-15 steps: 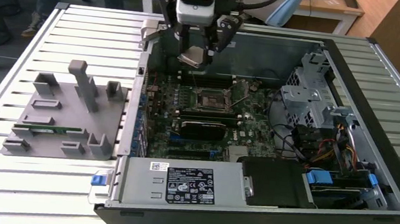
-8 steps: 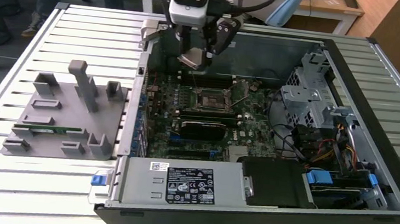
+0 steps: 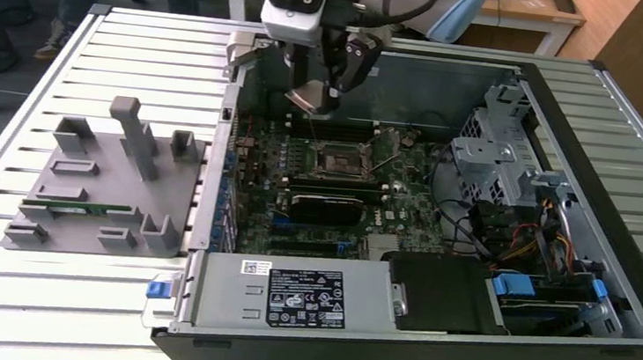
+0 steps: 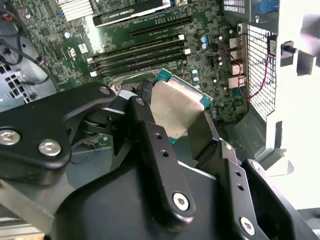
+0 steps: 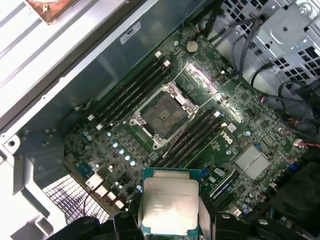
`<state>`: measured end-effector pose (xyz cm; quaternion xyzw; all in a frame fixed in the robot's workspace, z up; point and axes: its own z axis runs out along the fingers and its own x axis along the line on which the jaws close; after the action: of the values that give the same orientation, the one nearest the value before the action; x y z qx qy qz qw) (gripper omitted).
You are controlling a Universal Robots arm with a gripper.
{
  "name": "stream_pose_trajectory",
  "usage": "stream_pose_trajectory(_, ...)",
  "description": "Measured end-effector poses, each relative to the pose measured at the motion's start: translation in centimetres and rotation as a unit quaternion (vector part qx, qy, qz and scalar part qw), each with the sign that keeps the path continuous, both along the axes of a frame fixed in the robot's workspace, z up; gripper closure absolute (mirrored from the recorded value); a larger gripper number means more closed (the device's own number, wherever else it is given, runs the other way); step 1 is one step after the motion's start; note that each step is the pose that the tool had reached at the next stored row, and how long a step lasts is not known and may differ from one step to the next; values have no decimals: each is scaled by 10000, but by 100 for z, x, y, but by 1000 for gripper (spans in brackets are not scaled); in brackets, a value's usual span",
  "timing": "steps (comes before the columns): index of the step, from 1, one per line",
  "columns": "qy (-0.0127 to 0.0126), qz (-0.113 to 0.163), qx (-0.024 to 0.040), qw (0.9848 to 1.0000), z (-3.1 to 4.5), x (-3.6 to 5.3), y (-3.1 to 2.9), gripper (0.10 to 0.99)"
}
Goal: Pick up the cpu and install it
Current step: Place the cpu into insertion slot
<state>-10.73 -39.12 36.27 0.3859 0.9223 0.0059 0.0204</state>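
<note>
My gripper (image 3: pixel 311 99) is shut on the cpu (image 3: pixel 309 102), a flat square chip with a silvery top, and holds it tilted in the air over the far part of the open computer case. In both wrist views the black fingers (image 4: pixel 146 120) clamp the cpu (image 4: pixel 175 107) by two opposite edges. The first wrist view shows the cpu (image 5: pixel 169 201) from its top side, with the gripper (image 5: pixel 170 222) around it. The open motherboard socket (image 5: pixel 162 114) lies beyond it with its metal frame and lever raised; in the exterior view this socket (image 3: pixel 336 161) sits below and slightly toward the exterior view's right of the chip.
A grey fixture block (image 3: pixel 103 181) with a green memory stick (image 3: pixel 77 207) stands at the exterior view's left of the case. Inside the case are memory slots (image 5: pixel 132 92), a black card (image 3: pixel 321 207), a metal drive cage (image 3: pixel 501 153), cables (image 3: pixel 516 243) and a power supply (image 3: pixel 286 296).
</note>
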Motion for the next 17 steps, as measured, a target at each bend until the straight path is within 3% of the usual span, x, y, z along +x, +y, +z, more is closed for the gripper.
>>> stream_pose_trajectory(6,0,-425,-2,9991,-48,1,2,553)
stream_pose_trajectory(11,0,-801,-2,9968,-87,1,4,553)
stream_pose_trajectory(17,0,-988,-14,9951,-128,29,30,553)
